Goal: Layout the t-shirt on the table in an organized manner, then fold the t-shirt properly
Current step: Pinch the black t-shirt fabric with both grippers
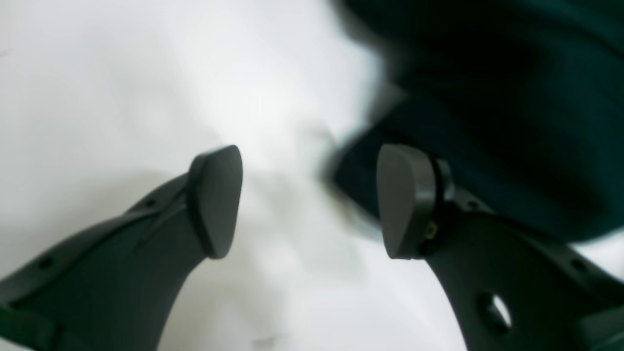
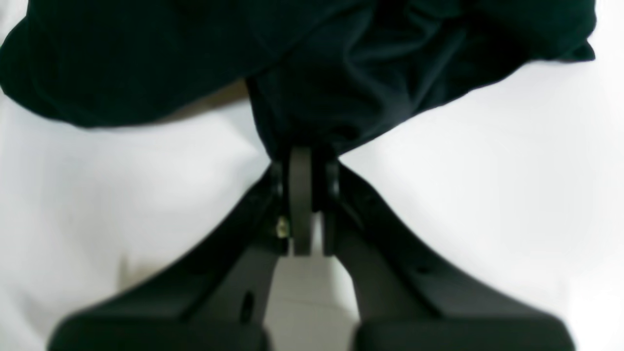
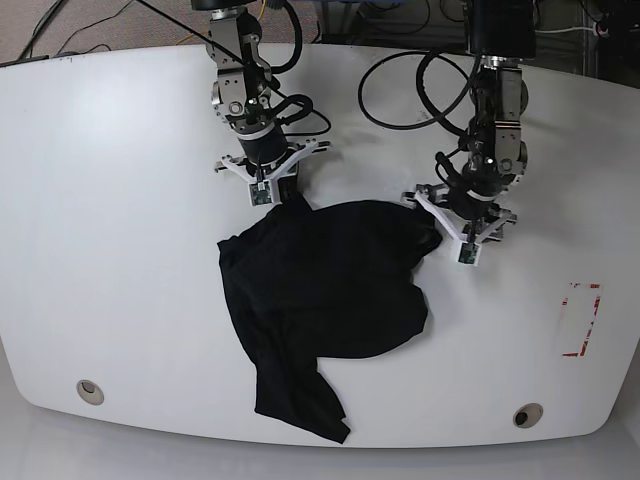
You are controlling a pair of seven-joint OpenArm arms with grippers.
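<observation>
Table: from the base view I see the table, glossy white, with a round grommet hole near its front left and another grommet hole near its front right. I see no containers on it.

Right gripper: my right gripper sits on the left of the base view, at the shirt's far left corner. On the right wrist camera the jaws are pressed together on a bunched pinch of black cloth, so it has hold of the t-shirt.

T-shirt, place: the t-shirt lies on the middle of the table, between the two arms and reaching toward the front edge.

T-shirt, look: plain black, no print that I can make out. It is not laid flat; it is rumpled, with a wide upper body and a narrower flap trailing to a point at the front. On the right wrist camera the cloth gathers in folds that run into the pinch.

Left gripper: my left gripper is just beside the shirt's right edge. On the left wrist camera its jaws stand wide apart with nothing between them, over white tabletop, the blurred dark cloth up and to one side.

Red tape marks: the red tape marks are far right, well apart from the shirt.
</observation>
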